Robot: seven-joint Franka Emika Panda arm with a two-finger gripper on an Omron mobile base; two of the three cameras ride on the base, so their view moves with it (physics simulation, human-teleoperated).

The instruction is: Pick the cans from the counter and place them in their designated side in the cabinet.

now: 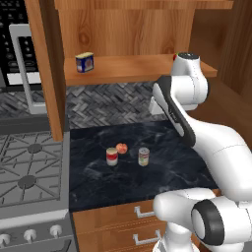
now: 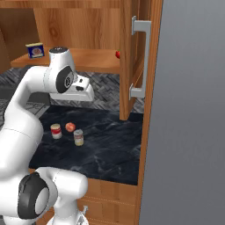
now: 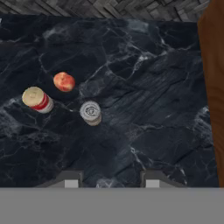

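Red-and-white can [image 1: 112, 156]: stands upright on the counter, just left of the multicoloured can and just in front of the fruit; in the hand view [image 3: 37, 99] it sits at the left.
Multicoloured can [image 1: 143, 156]: upright on the counter, a short gap to the right of the red-and-white can; seen from above in the hand view [image 3: 90, 112], silver top showing.
Fruit [image 1: 121, 148]: small, red-orange, behind and between the two cans, close to the red-and-white one.
Counter [image 1: 162, 142]: dark marbled slab carrying both cans and the fruit; wooden drawers below, stove [image 1: 27, 170] to its left.
Cabinet [image 1: 128, 69]: open, above the counter; neither can is on its shelf.
Blue-and-yellow tin [image 1: 84, 62]: on the shelf, toward its left end.
Gripper [image 3: 109, 180]: held above the counter, well clear of the cans; finger tips spread wide apart, nothing between them.
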